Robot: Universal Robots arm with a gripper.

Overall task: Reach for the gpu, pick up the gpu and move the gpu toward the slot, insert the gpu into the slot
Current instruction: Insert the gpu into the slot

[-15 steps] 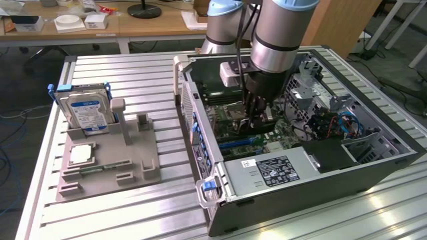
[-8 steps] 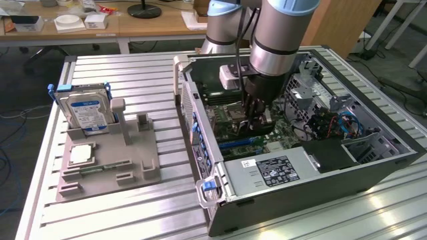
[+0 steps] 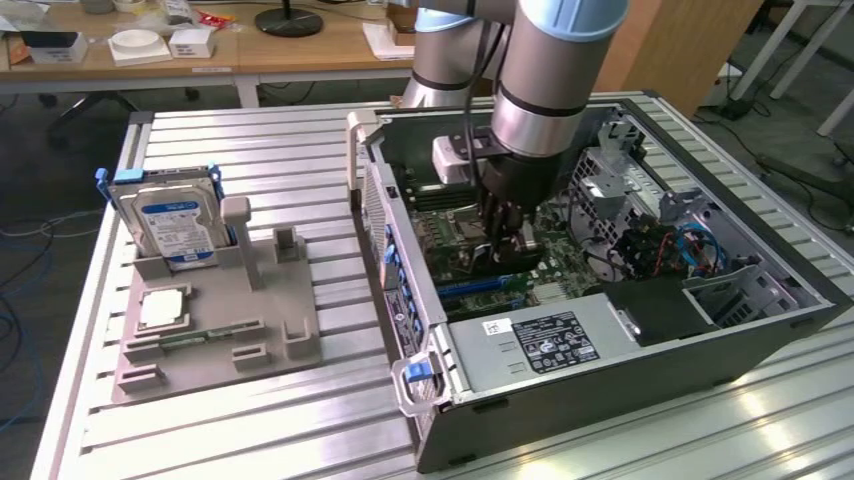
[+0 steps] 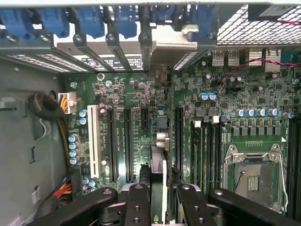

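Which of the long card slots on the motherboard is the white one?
The outermost slot, beside the yellow-and-black cables; the others are black or blue.

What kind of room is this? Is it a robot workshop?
Probably a robotics lab or workshop. A robot arm reaches into an open computer case on a ribbed metal table, a hard drive stands in a grey holder, and desks sit behind.

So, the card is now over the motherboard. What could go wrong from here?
The gpu, gripped edge-on by the gripper, hangs over several parallel slots. It may go into the wrong one or land beside it. Its end could also catch on the case wall by the blue clips.
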